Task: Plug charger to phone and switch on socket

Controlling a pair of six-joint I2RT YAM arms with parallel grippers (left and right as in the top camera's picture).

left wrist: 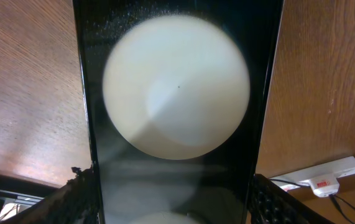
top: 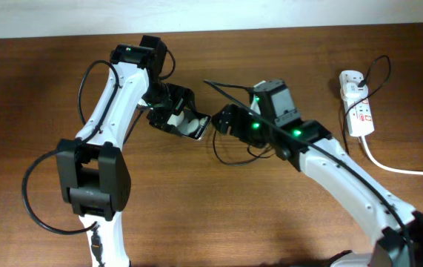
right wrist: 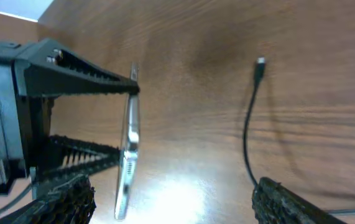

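Evidently a handover of the phone from the left gripper to the right is in hand above the brown wooden table point(top: 41, 89), and the switch is judged to come afterwards. The white power strip point(top: 357, 104) lies untouched near the table's far right edge, well apart from both arms. The left gripper point(top: 174, 119) is clamped on the black phone point(left wrist: 177, 93), one finger on each long side, and holds it off the table, so the right wrist view sees it edge-on as a thin upright sliver. The right gripper point(right wrist: 168, 196) faces the phone from just beside it, its fingers spread wide with nothing between them. The thin black charger cable point(right wrist: 247, 130) rises close by the finger point(right wrist: 295, 205) at the right of the right wrist view; whether it touches that finger cannot be told. Its small connector tip point(right wrist: 260, 62) sits out ahead of the right gripper and to one side of the phone, apart from it and not plugged in. By judgement, the next move calls for the right gripper to close on the phone. The left gripper would then open and leave the phone in the right gripper. The tip is tiny and the cable limp, so a grip too far back would likely let it droop off line.
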